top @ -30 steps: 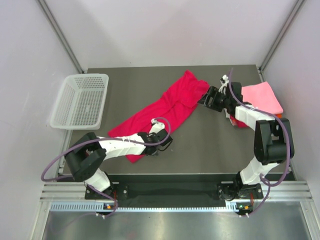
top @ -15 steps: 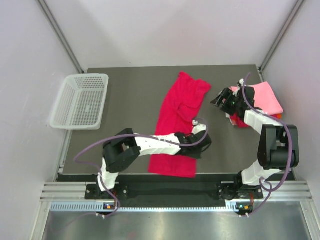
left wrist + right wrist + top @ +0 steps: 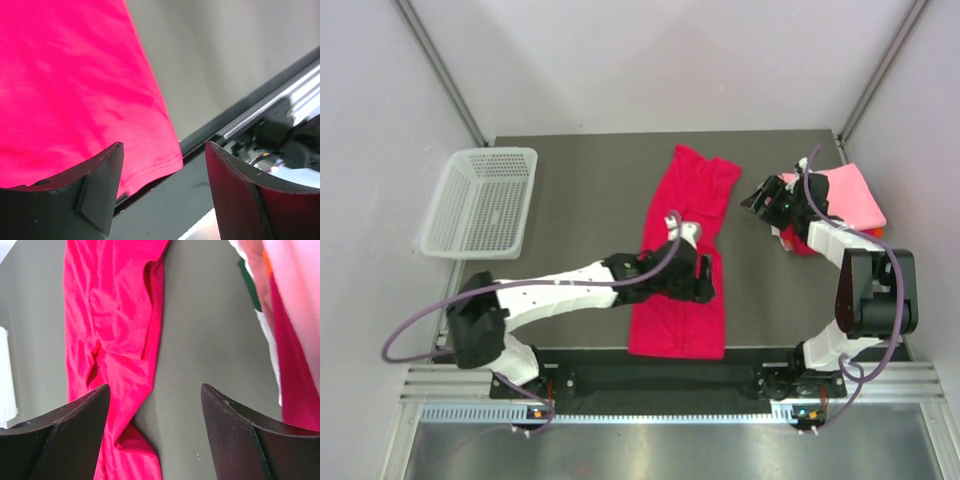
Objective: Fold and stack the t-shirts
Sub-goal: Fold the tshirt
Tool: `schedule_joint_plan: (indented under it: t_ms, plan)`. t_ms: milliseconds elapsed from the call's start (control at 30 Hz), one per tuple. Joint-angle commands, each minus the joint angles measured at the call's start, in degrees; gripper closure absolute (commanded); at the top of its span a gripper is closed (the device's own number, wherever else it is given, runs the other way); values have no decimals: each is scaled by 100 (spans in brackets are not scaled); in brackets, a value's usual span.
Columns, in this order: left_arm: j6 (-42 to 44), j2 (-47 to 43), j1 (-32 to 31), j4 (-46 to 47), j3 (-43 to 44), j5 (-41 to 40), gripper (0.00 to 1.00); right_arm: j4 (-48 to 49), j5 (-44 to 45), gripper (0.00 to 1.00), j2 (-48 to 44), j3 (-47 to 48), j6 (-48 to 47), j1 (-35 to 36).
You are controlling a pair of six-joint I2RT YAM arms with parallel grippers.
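Your crimson t-shirt (image 3: pixel 692 192) lies as a long strip down the table (image 3: pixel 570 190), from 12 to 6 o'clock, with its hem at the near edge. The left arm (image 3: pixel 570 288) covers its middle, so you can't read the folds there. The left gripper (image 3: pixel 696 277) is over the shirt, fingers apart and empty; I can't tell if it touches. The right gripper (image 3: pixel 761 198), at 2 o'clock, is also spread and empty. It partly hides the stack: pink t-shirt (image 3: pixel 845 193) on top, only red and orange edges showing below. I can't count the layers.

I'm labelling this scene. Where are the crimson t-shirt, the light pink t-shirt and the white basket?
crimson t-shirt (image 3: pixel 678 322), top external view, on its flat lower half.
light pink t-shirt (image 3: pixel 848 193), top external view, middle of its folded top face.
white basket (image 3: pixel 483 207), top external view, on its bare perforated floor.
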Motion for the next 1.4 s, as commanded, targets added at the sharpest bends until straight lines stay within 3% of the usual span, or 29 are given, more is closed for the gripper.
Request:
schedule_joint_plan:
  t_ms: [0, 133, 500, 700, 1133, 1267, 1367]
  plan:
    - [153, -693, 878, 278, -607, 650, 29, 333, -213, 27, 154, 131, -52, 20]
    - [452, -940, 1943, 665, -1040, 1407, 29, 307, -390, 29, 628, 482, -61, 116]
    - [883, 729, 4176, 1281, -155, 2646, 32, -739, -99, 32, 2447, 2687, 132, 591]
    - [1024, 1459, 4582, 1236, 410, 2770, 34, -1415, 629, 33, 3291, 3795, 150, 688]
    - [1331, 1583, 4890, 1263, 392, 2717, 35, -2646, 718, 48, 5445, 7396, 89, 917]
    - [1332, 1487, 4898, 1289, 209, 2849, 35, -2568, 700, 47, 5779, 7943, 1, 873]
    - [1340, 1241, 4898, 1342, -72, 2797, 35, -2488, 674, 40, 5710, 8076, -217, 855]
